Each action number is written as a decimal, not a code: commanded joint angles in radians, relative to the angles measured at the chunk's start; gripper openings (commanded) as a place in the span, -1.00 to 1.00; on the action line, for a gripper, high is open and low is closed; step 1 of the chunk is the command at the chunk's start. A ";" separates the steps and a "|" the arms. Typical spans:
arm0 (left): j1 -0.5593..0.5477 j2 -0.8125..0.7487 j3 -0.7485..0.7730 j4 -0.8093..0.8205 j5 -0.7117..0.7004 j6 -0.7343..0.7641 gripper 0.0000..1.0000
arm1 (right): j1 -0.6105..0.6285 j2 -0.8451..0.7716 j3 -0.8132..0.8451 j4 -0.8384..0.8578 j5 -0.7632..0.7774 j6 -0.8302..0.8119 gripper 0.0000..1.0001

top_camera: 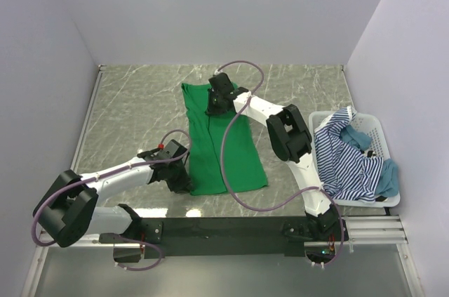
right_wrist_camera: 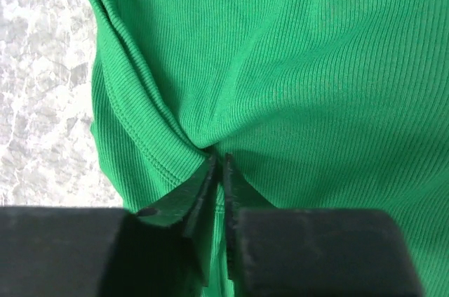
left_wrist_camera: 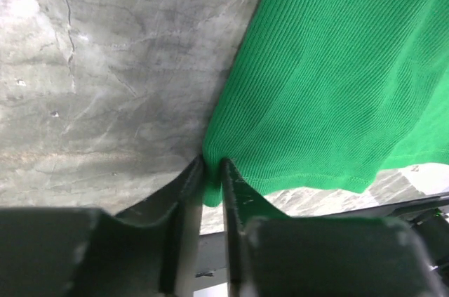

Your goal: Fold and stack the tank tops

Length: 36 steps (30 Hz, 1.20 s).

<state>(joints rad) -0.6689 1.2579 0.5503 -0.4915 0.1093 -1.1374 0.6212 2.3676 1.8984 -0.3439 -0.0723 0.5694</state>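
From above, the surface (top_camera: 140, 100) is grey like stone, with thin pale lines on it. Plain pale walls (top_camera: 210, 9) stand on three sides. The green tank top (top_camera: 224, 142) lies flat in the middle of the surface, its long side running from far to near. The left gripper (top_camera: 184, 183) is at the near left corner of the green tank top. The right gripper (top_camera: 214, 104) is at its far end. A white basket (top_camera: 382, 128) sits at the right side. The striped tank top (top_camera: 344, 156) hangs over the basket's edge, and the teal tank top (top_camera: 389, 179) lies in it too.

In the left wrist view, the left gripper (left_wrist_camera: 212, 167) is closed tight on a corner of the green tank top (left_wrist_camera: 337, 79). The grey surface (left_wrist_camera: 119, 65) shows to the left of the cloth.

In the right wrist view, the right gripper (right_wrist_camera: 219, 163) pinches a little fold of the green tank top (right_wrist_camera: 295, 65), right by a stitched edge. The cloth puckers where it is held. A bit of the surface (right_wrist_camera: 35, 65) shows at the left.
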 commanded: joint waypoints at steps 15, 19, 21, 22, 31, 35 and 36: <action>-0.008 0.000 0.014 -0.038 0.015 0.014 -0.99 | -0.003 -0.039 0.056 -0.003 0.049 -0.019 -0.66; -0.008 0.005 0.020 -0.033 0.016 0.016 -0.99 | 0.008 -0.065 -0.012 0.019 0.051 -0.016 -0.29; -0.009 0.008 0.019 -0.030 0.016 0.015 -0.99 | 0.009 -0.059 -0.013 0.017 0.045 -0.016 -0.27; -0.009 0.008 0.016 -0.030 0.015 0.013 -0.99 | 0.011 -0.054 -0.015 0.017 0.043 -0.014 -0.27; -0.012 -0.002 0.014 -0.036 0.012 0.010 -0.99 | 0.018 -0.083 -0.055 0.051 0.031 0.009 -0.25; -0.012 -0.003 0.016 -0.033 0.012 0.008 -0.99 | 0.029 -0.093 -0.065 0.056 0.031 0.014 -0.22; -0.012 -0.003 0.016 -0.035 0.012 0.008 -0.99 | 0.034 -0.097 -0.079 0.062 0.037 0.015 -0.19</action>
<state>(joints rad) -0.6739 1.2610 0.5503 -0.4988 0.1131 -1.1378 0.6357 2.3402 1.8378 -0.3107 -0.0391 0.5770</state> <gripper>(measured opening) 0.022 0.396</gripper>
